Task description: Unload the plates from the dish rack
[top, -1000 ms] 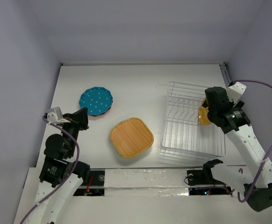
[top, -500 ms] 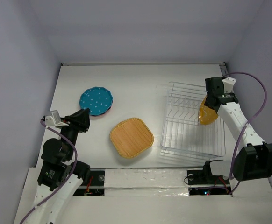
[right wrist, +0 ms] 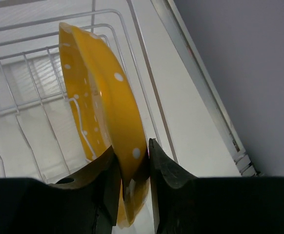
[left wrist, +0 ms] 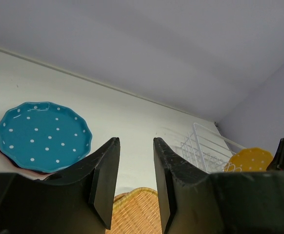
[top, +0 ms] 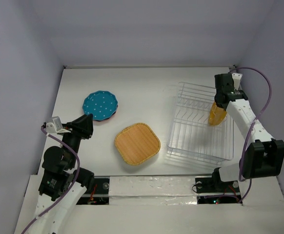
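At the far right side of the dish rack [top: 193,134], the right gripper [right wrist: 131,158] is pinching the rim of an orange-yellow dotted plate [right wrist: 100,97]; its two fingers are pressing on opposite faces of the plate.

The plate is standing on edge among the wires, tilting somewhat; seen from above, its long axis is running from far to near along the rack's right wall; the gripper is holding the far, upper part of it. In my judgement the coming move is turning on this: the plate is hanging below and nearward of the gripper, so a straight lift is looking necessary before any sideways carry, lest the lower rim catch a wire.

The right arm is the only one within reach of the rack; the left gripper [left wrist: 134,144] is hovering well apart over the left of the worktop [top: 142,87], its fingers standing spread and holding nothing.

Materials noted:
- The rack is showing thin white wire in parallel bars, with no other plate visible in it.
- The held plate is looking smooth and glossy, with a wavy edge and white dots.
- A teal dotted plate [top: 100,105] of like shape is lying flat on the worktop, resting on a pink plate [left wrist: 15,165] of which only a sliver is showing.
- A rounded-square woven plate [top: 137,143], orange and ribbed in texture, is lying flat between the teal plate and the rack.
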### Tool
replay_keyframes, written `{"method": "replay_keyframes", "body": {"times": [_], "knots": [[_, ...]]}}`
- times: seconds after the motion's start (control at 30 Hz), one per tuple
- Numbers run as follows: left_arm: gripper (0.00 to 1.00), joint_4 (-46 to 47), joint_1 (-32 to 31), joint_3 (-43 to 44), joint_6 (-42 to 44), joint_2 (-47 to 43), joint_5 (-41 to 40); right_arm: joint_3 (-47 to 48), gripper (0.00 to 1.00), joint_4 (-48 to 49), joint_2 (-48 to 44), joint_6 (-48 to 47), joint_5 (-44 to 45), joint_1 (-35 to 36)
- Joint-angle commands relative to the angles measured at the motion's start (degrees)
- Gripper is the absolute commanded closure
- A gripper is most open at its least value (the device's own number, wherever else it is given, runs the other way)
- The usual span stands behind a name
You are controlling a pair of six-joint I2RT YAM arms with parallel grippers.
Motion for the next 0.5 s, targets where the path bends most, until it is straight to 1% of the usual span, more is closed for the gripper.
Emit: {"method": "replay_keyframes", "body": {"times": [0.0,0.2,0.27,0.33,0.37,0.47], "knots": [[0.69,1.6,-0.4,0.7,0.6,-0.5,0.2,4.9,1.00,6.4,-1.2,-7.4,5.2,0.2],[0.69,1.7,-0.4,0.5,0.6,-0.1,0.2,10.0,1.00,7.8,0.1,-11.9,15.0,3.2],[0.69,1.8,-0.4,0.5,0.6,0.0,0.2,11.7,1.00,6.5,-0.7,-11.8,16.1,3.8],[0.69,1.8,-0.4,0.5,0.6,0.1,0.2,14.1,1.00,5.4,-2.1,-10.7,15.5,4.4],[0.69,1.7,-0.4,0.5,0.6,0.1,0.2,15.0,1.00,3.2,-3.4,-9.9,14.6,5.0],[0.69,1.8,-0.4,0.5,0.6,0.4,0.2,18.8,1.00,-0.7,-6.0,-7.3,9.5,5.6]]}}
